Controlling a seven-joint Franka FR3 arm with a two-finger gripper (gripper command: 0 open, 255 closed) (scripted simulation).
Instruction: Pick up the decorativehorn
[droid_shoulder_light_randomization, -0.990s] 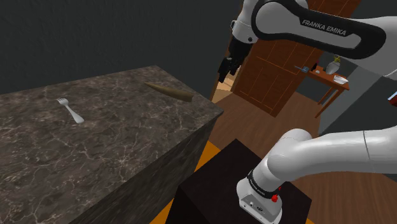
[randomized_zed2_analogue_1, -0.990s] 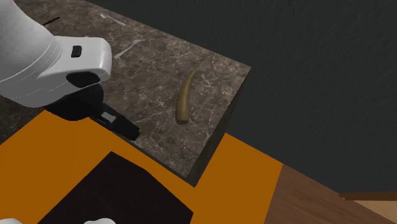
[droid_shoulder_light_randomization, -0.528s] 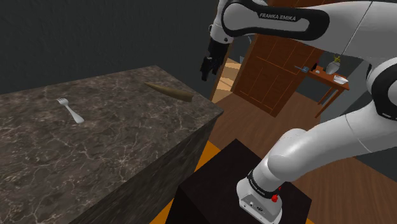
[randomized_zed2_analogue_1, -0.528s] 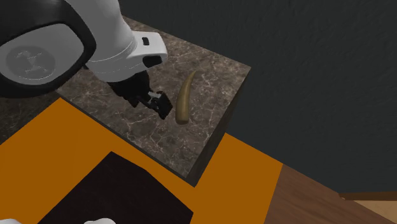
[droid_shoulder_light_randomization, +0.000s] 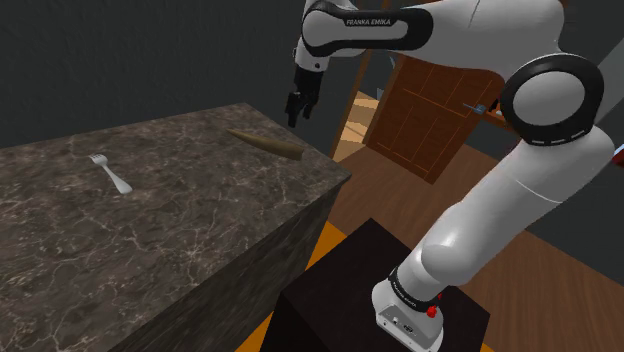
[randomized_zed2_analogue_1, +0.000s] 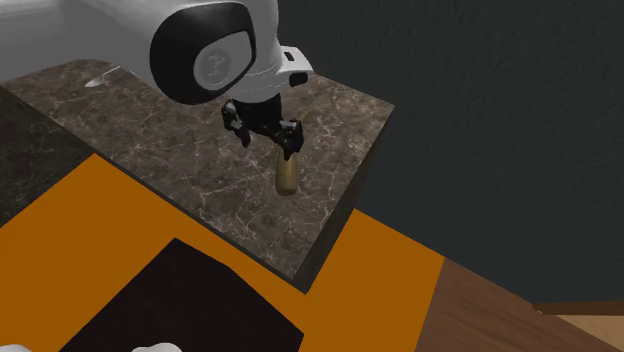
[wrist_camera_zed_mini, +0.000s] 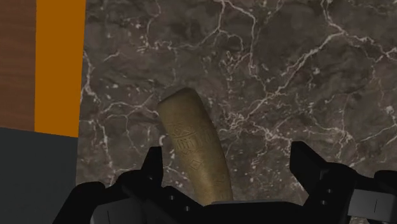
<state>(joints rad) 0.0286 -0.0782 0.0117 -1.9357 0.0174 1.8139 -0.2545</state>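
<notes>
Dark marbled tabletop (droid_shoulder_light_randomization: 190, 215), dim grey wall behind, wooden door (droid_shoulder_light_randomization: 415, 120) off toward the shoulder view's right. Lying flat on the marble, close to the corner on the shoulder view's right: a tan curved horn (droid_shoulder_light_randomization: 268, 144), with carved bands plain to see in the wrist view. Hanging just above it, the claw (droid_shoulder_light_randomization: 295, 108), fingers spread wide and clasping nothing. Thick end of the horn poking out from under the hand in the second exterior view. Further out, a fork (droid_shoulder_light_randomization: 110, 173), well apart toward the shoulder view's left and nowhere near the action.

Looks like the approach step, with the descent not yet done. To do it well, imo:

- Nudge sideways first, since in the wrist view it sits nearer one finger than the other.
- Straddle it across its width, not along its length.
- Go for the thicker middle, not the thin tip, so less chance of it rolling or squirting out.
- Drop straight down till the tips almost meet the marble, then squeeze slowly.
- Mind the edge too. That near, easy to knock it off onto the orange floor (randomized_zed2_analogue_1: 400, 260).
</notes>
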